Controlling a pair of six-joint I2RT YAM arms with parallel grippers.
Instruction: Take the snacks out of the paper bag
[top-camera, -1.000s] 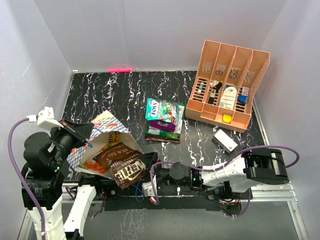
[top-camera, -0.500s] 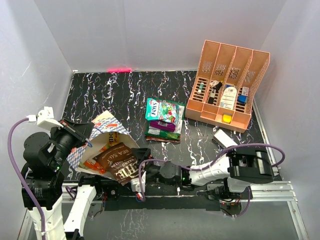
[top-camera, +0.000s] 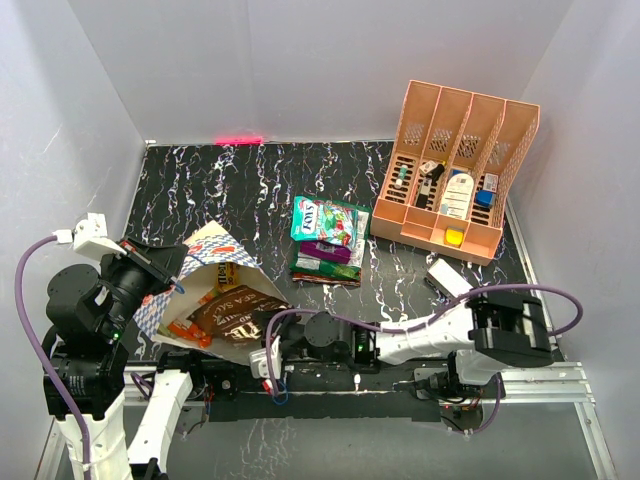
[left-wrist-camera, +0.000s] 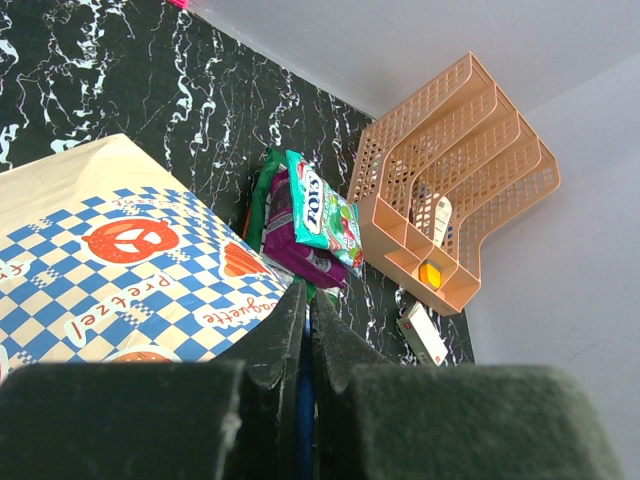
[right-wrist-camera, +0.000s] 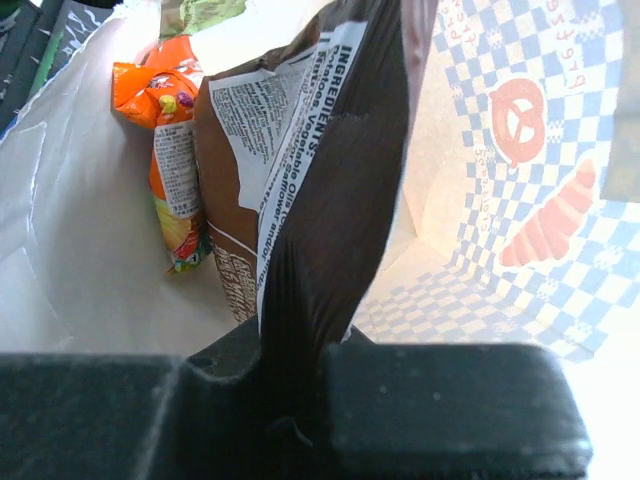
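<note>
Even white light filled the rig; the wrist views were soft up close.

From my station the overhead view read bright and sharp, with faint shadows on the glossy table (top-camera: 230, 200) and a red glow (top-camera: 237, 140) at the back wall. At the right wrist, light shone through the paper bag (right-wrist-camera: 500, 150), sheen streaked the chip bag (right-wrist-camera: 350, 150), and the right gripper (right-wrist-camera: 290, 350) was a dark foreground blur.

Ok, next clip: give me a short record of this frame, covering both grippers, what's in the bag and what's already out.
left gripper: shut on the paper bag, at its blue cord
right gripper: shut on the brown chip bag, in the bag's mouth
also inside bag: orange packet
already out: teal packet and purple packet, stacked mid-table
task state: not finished
other: orange rack at rear right; white-and-red box nearer the arms
</note>
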